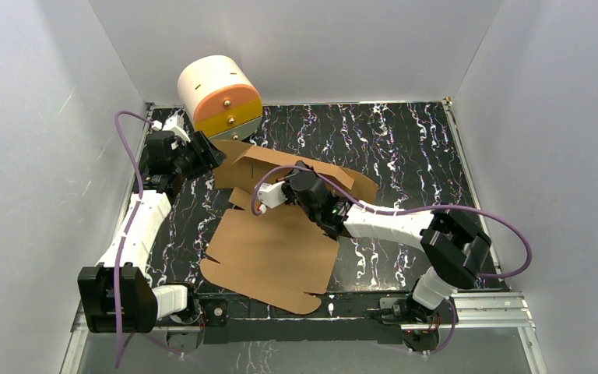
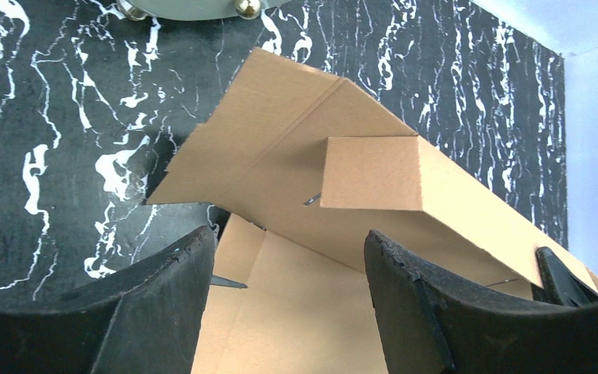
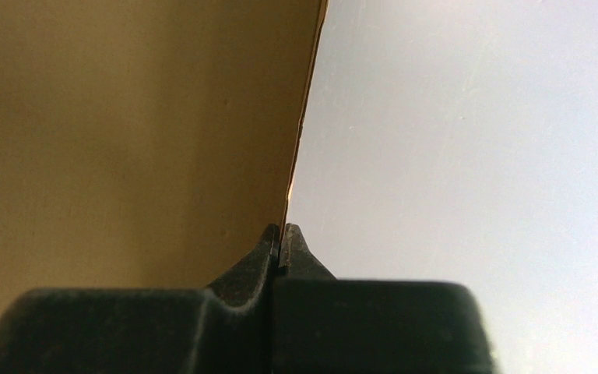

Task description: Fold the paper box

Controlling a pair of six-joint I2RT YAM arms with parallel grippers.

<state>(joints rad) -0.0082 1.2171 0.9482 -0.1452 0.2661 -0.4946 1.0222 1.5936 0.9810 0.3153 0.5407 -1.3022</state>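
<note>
Box count: one paper box [image 1: 272,253] (right claw [image 3: 282,234] pinching it).

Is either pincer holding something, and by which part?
The right pincer grips the paper box by a raised flap's thin edge; the left pincer is open, holding nothing.

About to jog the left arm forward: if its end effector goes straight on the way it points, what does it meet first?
Most likely the brown cardboard paper box: its raised, folded-over flap stands ahead of the open left end effector. Depth is unclear, so the flat panel underneath might touch first.
</note>
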